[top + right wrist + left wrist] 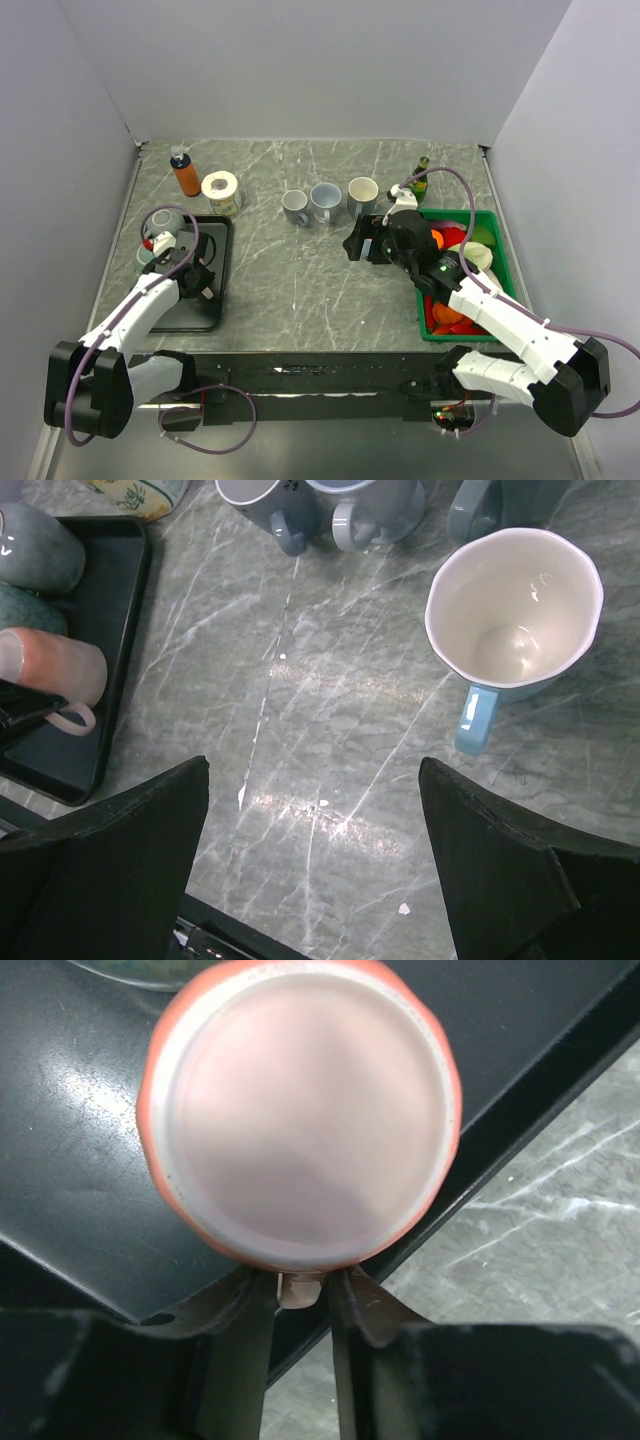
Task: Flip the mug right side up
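An orange mug (300,1110) with a pale base stands upside down on the black tray (80,1180), its base facing my left wrist camera. My left gripper (300,1295) has its two jaws closed in on either side of the mug's small handle (298,1288), which sits pinched between them. From above, the mug (158,241) is in the middle to right part of the tray, with its handle between the left gripper's jaws. In the right wrist view the mug (55,665) shows at the left edge. My right gripper (312,770) hangs open over a mug with a light blue handle, holding nothing.
Two grey-green mugs (40,545) share the tray (215,290). Three upright mugs (325,200) stand in a row at the table's middle back, one cream with a blue handle (515,605). An orange bottle (186,175) and a patterned cup (221,190) stand back left. A green bin (505,290) sits right.
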You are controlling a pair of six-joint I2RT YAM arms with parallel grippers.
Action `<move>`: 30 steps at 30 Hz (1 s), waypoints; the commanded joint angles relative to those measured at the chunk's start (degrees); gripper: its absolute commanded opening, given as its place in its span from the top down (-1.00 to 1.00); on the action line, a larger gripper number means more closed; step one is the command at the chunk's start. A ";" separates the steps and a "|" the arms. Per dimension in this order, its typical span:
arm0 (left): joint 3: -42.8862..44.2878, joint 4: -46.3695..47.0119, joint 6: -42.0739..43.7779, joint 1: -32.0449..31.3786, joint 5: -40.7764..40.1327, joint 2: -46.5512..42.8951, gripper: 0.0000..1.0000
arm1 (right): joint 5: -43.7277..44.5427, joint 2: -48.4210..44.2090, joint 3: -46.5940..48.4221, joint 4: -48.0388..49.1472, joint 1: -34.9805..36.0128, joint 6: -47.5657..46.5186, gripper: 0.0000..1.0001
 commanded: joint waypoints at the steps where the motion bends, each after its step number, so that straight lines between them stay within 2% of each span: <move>1: 1.99 0.22 -1.57 -0.25 -2.47 0.68 0.52 | -0.13 -0.24 0.34 2.27 -0.43 -0.34 -0.82; 3: 2.07 -0.04 -1.74 -0.33 -2.56 0.76 0.70 | -0.13 -0.33 0.34 2.18 -0.43 -0.33 -0.82; 4: 2.07 -0.13 -1.83 -0.42 -2.47 0.85 0.96 | -0.21 -0.42 0.34 2.09 -0.34 -0.33 -0.82; 11: 3.74 -1.45 -1.57 -1.56 -1.86 -2.13 0.98 | -1.27 -1.29 0.51 2.00 -0.43 -0.42 -0.85; 16: 7.78 -2.15 -0.60 -4.20 2.26 -7.66 0.98 | -4.52 -2.26 0.43 3.32 -0.25 -1.65 -0.99; 19: 10.59 -1.80 -0.25 -6.22 4.55 -11.53 0.98 | -6.36 -3.14 0.43 4.11 -0.43 -2.00 -0.99; 21: 11.82 1.52 1.06 -6.75 9.89 -13.55 0.98 | -6.63 -3.84 0.60 4.29 -0.43 -1.30 -0.99; 26: 13.32 11.98 4.06 -6.75 22.82 -18.65 0.98 | -21.55 -5.33 -1.85 13.06 -0.34 2.11 -0.99; 29: 13.06 22.34 3.45 -6.75 32.05 -19.89 0.98 | -28.33 -5.87 -4.40 21.93 -0.25 6.93 -0.99; 30: 12.71 28.89 3.01 -6.84 36.24 -20.32 0.98 | -29.56 -5.87 -4.93 24.56 -0.25 8.53 -0.99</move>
